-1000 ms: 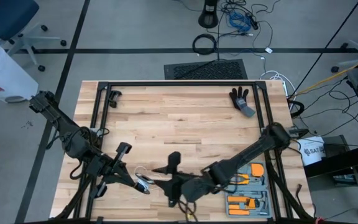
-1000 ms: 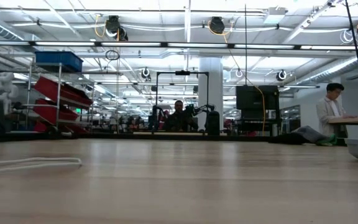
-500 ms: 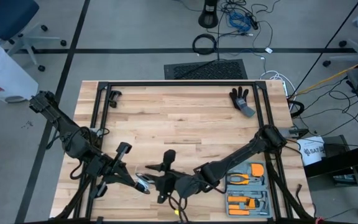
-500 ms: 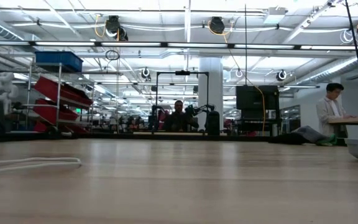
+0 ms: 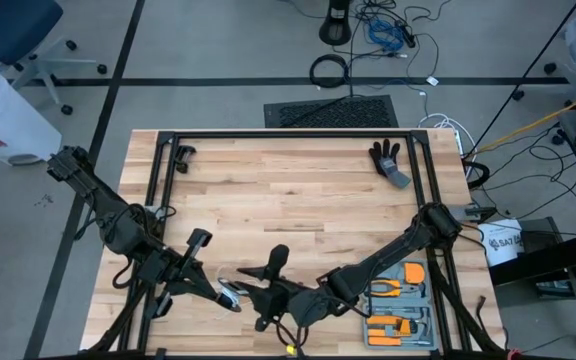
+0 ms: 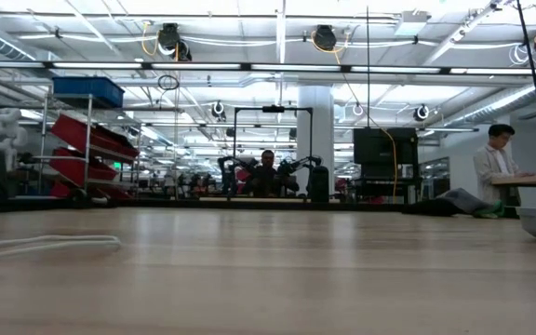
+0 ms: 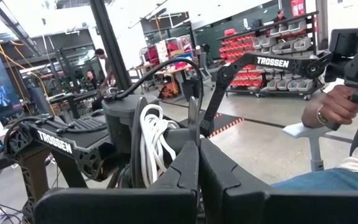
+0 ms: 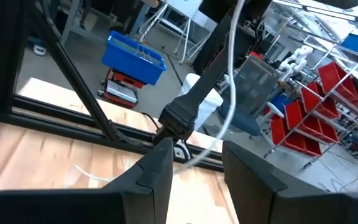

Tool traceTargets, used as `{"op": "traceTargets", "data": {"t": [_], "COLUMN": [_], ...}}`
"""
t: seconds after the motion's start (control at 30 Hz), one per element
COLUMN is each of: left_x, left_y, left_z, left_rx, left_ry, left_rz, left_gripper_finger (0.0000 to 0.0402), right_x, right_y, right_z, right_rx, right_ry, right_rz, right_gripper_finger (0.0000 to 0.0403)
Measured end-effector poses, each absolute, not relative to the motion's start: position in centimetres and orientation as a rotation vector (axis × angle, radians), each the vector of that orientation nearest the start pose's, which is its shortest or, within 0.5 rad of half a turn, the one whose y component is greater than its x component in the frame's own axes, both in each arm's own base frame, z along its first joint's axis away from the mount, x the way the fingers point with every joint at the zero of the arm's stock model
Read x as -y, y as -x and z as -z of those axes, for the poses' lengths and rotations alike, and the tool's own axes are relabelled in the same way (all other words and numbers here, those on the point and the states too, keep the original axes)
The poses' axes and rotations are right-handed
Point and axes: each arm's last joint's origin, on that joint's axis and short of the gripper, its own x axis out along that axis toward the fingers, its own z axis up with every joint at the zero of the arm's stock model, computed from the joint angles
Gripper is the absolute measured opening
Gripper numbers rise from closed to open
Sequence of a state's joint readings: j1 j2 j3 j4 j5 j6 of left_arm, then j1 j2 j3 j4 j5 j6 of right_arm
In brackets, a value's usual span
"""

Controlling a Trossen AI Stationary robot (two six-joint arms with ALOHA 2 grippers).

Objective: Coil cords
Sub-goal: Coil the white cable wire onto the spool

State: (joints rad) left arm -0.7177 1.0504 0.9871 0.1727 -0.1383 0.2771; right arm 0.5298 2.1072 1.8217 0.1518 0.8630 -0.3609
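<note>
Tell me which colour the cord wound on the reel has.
White. The cord shows best in the left wrist view.

cord (image 7: 152, 146): thin, white | wound on black reel (image 7: 138, 149) | upright

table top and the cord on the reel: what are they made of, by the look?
Table top: wood, likely butcher-block; pale glued strips with visible grain, low-sheen finish.
White cord: looks like soft braided or twisted string, matte; it lies in rounded, limp wraps around the black reel, which looks like hard plastic, though metal cannot be excluded. The left gripper holds the reel.
</note>
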Motion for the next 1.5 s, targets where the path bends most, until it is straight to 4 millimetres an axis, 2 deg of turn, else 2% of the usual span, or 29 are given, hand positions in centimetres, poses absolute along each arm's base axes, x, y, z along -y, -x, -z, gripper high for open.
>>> {"op": "traceTargets", "data": {"t": [0.17, 0.33, 0.73, 1.2, 1.33, 1.5], "left_x": [15.0, 15.0, 15.1, 15.0, 15.0, 15.0], "left_y": [-17.8, -17.8, -17.8, -17.8, -17.8, -17.8], "left_z": [-38.6, -38.5, -38.5, -38.5, -38.5, -38.5], "left_rx": [0.168, 0.159, 0.158, 0.158, 0.158, 0.158], "left_ry": [-0.229, -0.233, -0.234, -0.234, -0.234, -0.234], "left_rz": [0.563, 0.565, 0.569, 0.569, 0.568, 0.568], "left_gripper_finger": [0.0002, 0.0002, 0.0002, 0.0002, 0.0002, 0.0002], "right_x": [-22.4, -21.9, -23.3, -21.3, -21.4, -21.5], "right_y": [-44.2, -44.4, -43.4, -44.5, -44.5, -44.4], "right_z": [-30.6, -30.5, -30.6, -29.8, -29.8, -29.7], "right_rx": [-0.146, -0.160, -0.168, -0.216, -0.214, -0.225], "right_ry": [0.372, 0.363, 0.463, 0.357, 0.360, 0.385], "right_rz": [0.237, 0.263, 0.349, 0.319, 0.318, 0.316], "right_gripper_finger": [0.0125, 0.0123, 0.0103, 0.0097, 0.0074, 0.0011]}}
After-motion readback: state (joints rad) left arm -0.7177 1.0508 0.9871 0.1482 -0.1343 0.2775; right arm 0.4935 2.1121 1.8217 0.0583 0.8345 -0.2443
